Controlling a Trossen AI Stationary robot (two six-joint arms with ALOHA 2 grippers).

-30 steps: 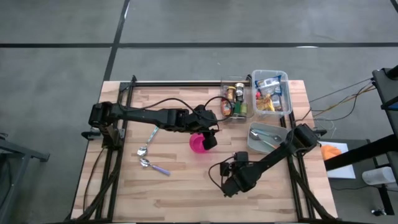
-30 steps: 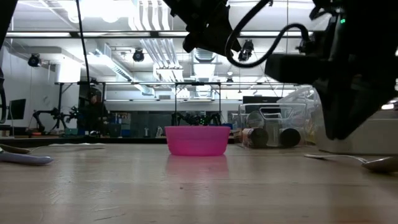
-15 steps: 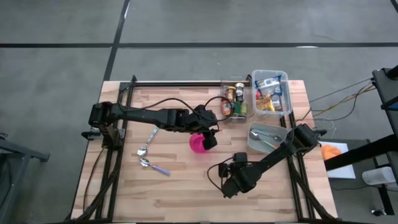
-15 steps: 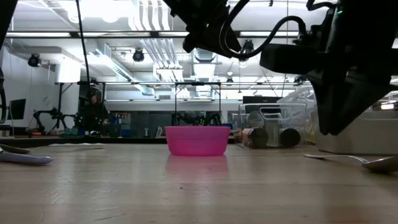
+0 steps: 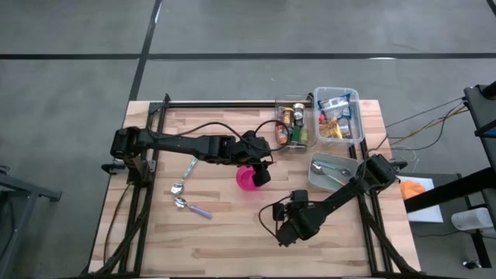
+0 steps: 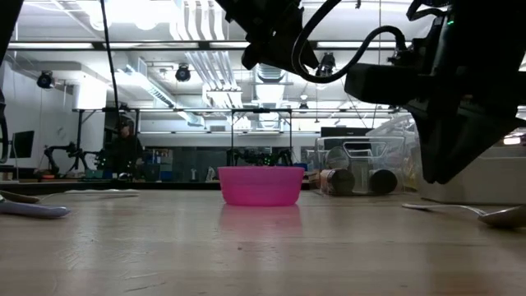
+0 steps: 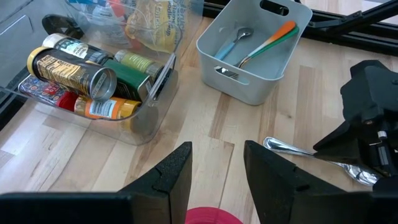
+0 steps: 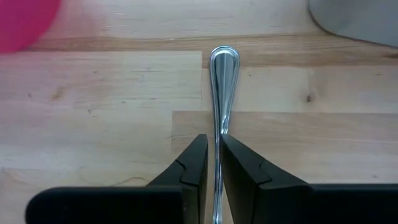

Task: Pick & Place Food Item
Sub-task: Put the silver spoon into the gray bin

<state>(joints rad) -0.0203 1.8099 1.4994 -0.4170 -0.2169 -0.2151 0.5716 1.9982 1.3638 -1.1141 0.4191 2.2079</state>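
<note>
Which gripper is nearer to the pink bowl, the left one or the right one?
Left. The left gripper hangs directly over the pink bowl. The right gripper, shut above a metal spoon, is farther toward the table's front.

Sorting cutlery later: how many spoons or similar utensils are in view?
5. Teal-handled spoon and purple-handled spoon lie left of the pink bowl; blue-handled spoon and orange-handled utensil sit in the grey bin; metal spoon is below the right gripper. Others may be hidden.
</note>
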